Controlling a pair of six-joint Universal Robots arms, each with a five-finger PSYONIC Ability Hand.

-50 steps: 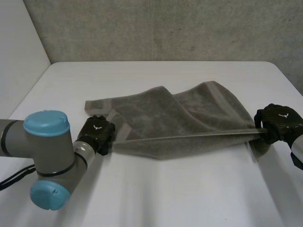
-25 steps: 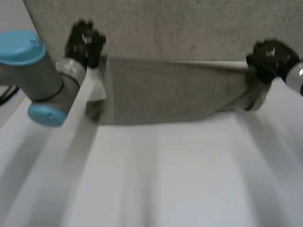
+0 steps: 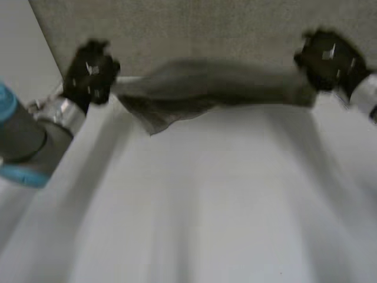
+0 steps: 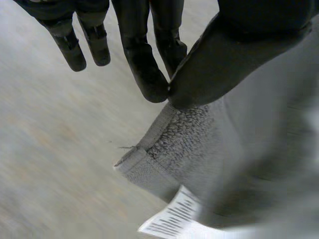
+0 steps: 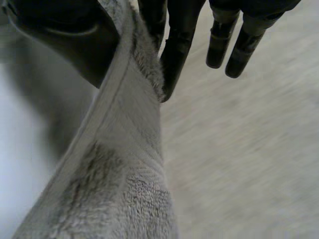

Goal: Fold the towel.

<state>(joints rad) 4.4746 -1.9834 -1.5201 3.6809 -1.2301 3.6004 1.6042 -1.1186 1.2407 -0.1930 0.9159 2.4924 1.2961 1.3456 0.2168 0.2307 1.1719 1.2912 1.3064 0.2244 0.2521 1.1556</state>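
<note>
My left robot hand (image 4: 234, 55) pinches one corner of the towel (image 3: 206, 85) between thumb and fingers, with a white label (image 4: 172, 219) hanging just below the grip. My right robot hand (image 3: 324, 56) pinches the opposite end, its hem running out between thumb and fingers. The towel hangs stretched between them, its long axis running from my left to my right, and a loose flap droops near my left side. Bare white tabletop (image 3: 224, 206) spreads wide beneath. A grey wall (image 3: 206, 29) stands close behind the towel.
</note>
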